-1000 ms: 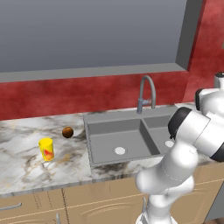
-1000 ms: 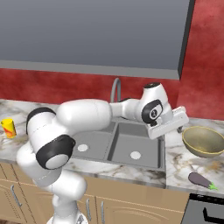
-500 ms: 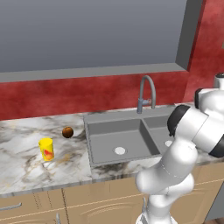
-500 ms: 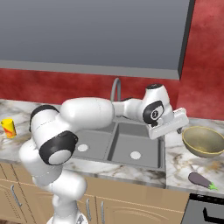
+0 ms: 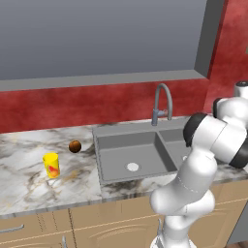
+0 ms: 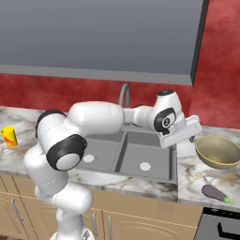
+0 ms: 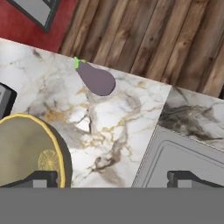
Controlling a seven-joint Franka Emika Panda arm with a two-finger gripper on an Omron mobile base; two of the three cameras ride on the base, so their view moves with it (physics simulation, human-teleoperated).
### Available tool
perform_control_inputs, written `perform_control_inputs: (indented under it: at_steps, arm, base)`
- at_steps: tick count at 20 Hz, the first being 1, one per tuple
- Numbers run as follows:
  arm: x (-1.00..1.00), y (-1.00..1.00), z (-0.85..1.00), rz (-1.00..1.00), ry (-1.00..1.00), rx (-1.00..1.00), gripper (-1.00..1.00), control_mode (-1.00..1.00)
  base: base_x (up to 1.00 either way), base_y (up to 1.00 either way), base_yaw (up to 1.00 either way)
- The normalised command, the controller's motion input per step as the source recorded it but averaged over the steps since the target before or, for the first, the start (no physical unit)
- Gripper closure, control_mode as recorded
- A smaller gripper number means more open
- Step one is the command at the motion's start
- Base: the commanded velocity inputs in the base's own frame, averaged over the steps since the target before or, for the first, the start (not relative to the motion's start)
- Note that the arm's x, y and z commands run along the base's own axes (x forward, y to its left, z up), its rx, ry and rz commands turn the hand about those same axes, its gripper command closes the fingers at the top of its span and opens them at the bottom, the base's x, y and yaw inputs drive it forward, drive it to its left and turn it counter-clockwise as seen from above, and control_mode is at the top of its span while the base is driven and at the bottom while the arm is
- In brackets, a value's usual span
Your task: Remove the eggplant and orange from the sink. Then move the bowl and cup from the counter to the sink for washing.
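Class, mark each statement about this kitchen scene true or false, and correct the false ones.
1. The eggplant lies in the sink. False: it lies on the counter, right of the sink.
2. The orange sits on the counter, left of the sink. True.
3. The gripper holds the bowl. False: it is open, holding nothing.
4. The cup stands upright on the counter. True.
5. The bowl is in the sink. False: it is on the counter.
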Motion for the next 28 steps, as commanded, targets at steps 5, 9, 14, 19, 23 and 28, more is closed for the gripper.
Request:
perform_control_inputs:
  at_steps: [5,9,14,19,23,28]
  arm:
    - [0.15,-0.06,-0.09,0.00,0.00,0.00,-1.00,-1.00]
    - [0.11,-0.12,-0.09,0.00,-0.01,0.00,-1.00,-1.00]
    - [0.08,-0.11,-0.07,0.00,-0.05,0.00,-1.00,-1.00]
    - [0.09,-0.11,-0.06,0.00,-0.03,0.00,-1.00,-1.00]
    - [0.10,-0.10,-0.08,0.00,-0.04,0.00,-1.00,-1.00]
    - [0.10,-0.07,-0.11,0.00,-0.05,0.00,-1.00,-1.00]
  base:
    - [0.00,0.00,0.00]
    - [0.00,0.00,0.00]
    - [0.00,0.00,0.00]
    - [0.00,0.00,0.00]
    - [0.00,0.00,0.00]
    - [0.00,0.00,0.00]
